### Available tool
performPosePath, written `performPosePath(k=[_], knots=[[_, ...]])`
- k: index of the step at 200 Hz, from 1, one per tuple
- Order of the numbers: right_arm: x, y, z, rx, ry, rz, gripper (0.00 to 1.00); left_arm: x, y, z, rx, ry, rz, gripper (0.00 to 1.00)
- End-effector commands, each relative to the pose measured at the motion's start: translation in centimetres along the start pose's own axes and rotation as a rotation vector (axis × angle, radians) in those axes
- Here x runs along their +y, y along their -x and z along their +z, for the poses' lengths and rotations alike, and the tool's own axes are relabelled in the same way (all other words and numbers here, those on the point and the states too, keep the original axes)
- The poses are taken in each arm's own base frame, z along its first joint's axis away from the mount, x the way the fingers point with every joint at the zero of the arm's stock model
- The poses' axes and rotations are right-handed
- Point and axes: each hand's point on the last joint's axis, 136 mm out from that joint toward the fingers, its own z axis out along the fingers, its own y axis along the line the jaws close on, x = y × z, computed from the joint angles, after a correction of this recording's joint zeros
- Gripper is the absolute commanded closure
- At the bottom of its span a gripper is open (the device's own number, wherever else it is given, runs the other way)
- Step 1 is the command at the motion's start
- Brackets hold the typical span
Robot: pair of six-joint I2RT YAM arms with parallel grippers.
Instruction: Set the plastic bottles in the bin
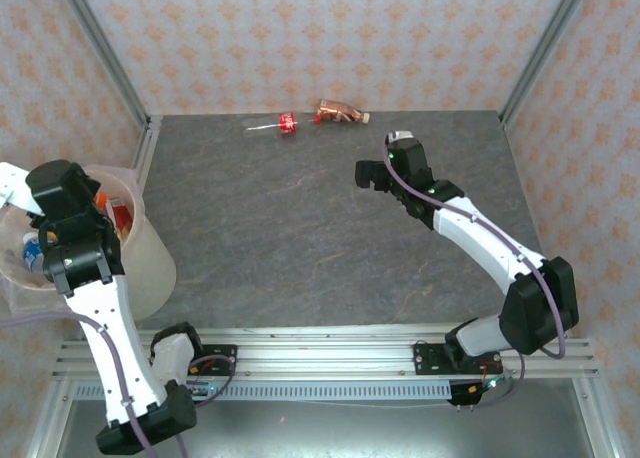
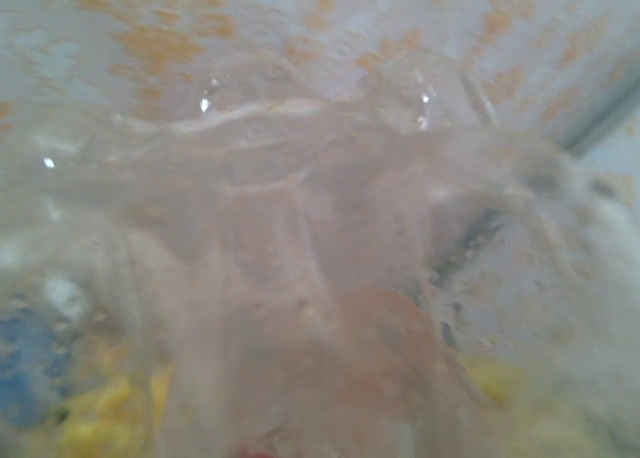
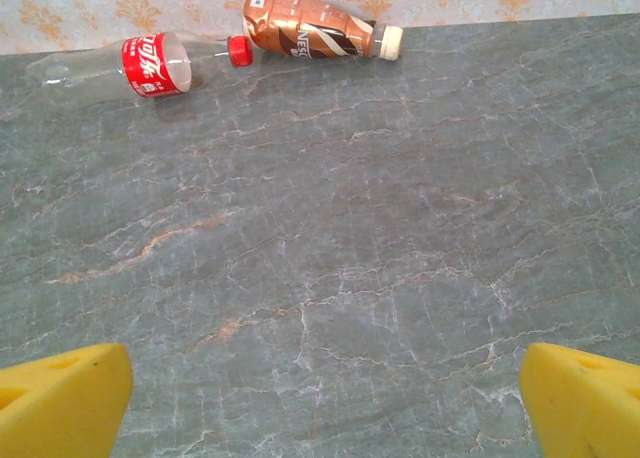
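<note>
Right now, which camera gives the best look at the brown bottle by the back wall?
The right wrist view. The brown bottle lies on its side there, large and sharp, its label and pale cap clear. The top external view shows it small at the far edge of the table, beside the red-label bottle.

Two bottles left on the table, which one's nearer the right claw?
The brown bottle with the cream cap; the clear red-label bottle lies farther left, away from the right claw.
</note>
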Motion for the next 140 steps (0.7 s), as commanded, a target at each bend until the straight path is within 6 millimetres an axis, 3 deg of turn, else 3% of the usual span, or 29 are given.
performPosePath(k=[1,48,85,119,140], knots=[[0.1,0.9,-0.2,-0.008,-0.012,0.015,0.01,1.5,0.2,1.7,-0.014,0.014,-0.171,0.62],[-0.1,0.5,-0.2,0.006,-0.020,0.019,0.01,7.1,-0.4,4.5,-0.058,0.139,-0.434,0.61],[-0.2,0.2,-0.2,0.013,-0.023,0.023,0.01,9.1,0.0,4.8,-0.101,0.237,-0.427,0.56],[-0.1,-0.1,0.2,0.019,-0.021,0.039,0.01,10.6,-0.8,5.2,-0.063,0.354,-0.384,0.47],[0.0,-0.2,0.3,0.025,-0.015,0.047,0.01,10.4,-0.6,5.3,-0.018,0.379,-0.344,0.29]])
